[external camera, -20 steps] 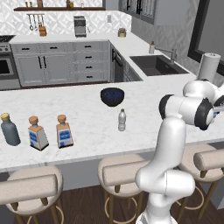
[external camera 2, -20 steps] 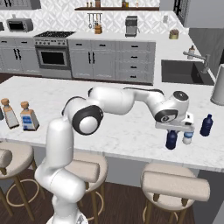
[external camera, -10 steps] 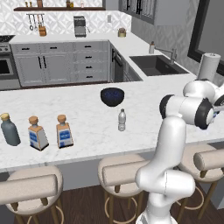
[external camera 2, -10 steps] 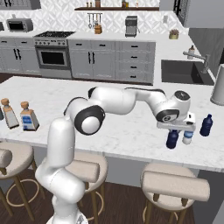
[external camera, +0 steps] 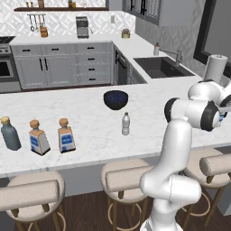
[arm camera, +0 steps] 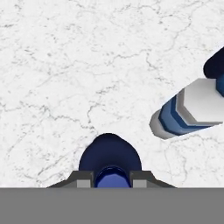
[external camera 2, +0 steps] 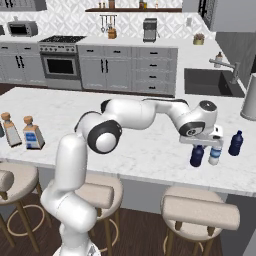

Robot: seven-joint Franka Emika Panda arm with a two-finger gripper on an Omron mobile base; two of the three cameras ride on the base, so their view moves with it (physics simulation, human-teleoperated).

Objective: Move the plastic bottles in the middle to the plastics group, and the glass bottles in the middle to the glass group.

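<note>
The gripper (external camera 2: 199, 145) is clenched on the navy bottle's (external camera 2: 197, 156) neck near the worktop's (external camera 2: 140, 150) front edge. It looks light, stiff and slippery, probably best held just under the cap.

In the hand view, the grey band covers the lower part of the dark navy blue plastic bottle (arm camera: 110, 158) and the bases of the dark fingertips (arm camera: 83, 179) flanking its cap. The right edge crops the pale clear bottle with a blue label band (arm camera: 188, 111) and a second dark blue bottle (arm camera: 215, 65). In the left base view, the white arm's elbow hides the hand.
</note>
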